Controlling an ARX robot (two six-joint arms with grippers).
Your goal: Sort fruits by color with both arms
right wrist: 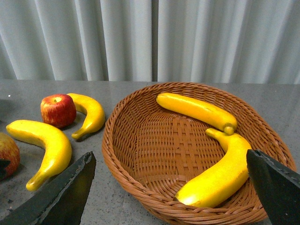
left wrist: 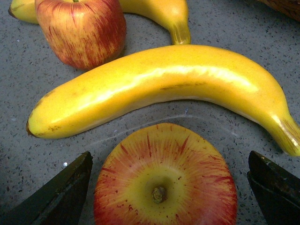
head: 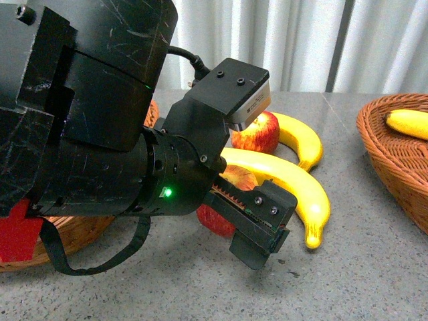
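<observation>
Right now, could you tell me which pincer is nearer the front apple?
Left. The left pincer straddles the apple; the right pincer faces the basket, farther off.

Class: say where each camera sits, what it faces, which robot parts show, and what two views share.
Front view: on the robot's body, facing the table; left arm fills the left.
Left wrist view: on the left wrist, looking at the near apple between open jaws of the left gripper.
Right wrist view: on the right wrist, facing the basket; open jaws of the right gripper show.
Shared: front and left wrist views show the long banana.
</observation>
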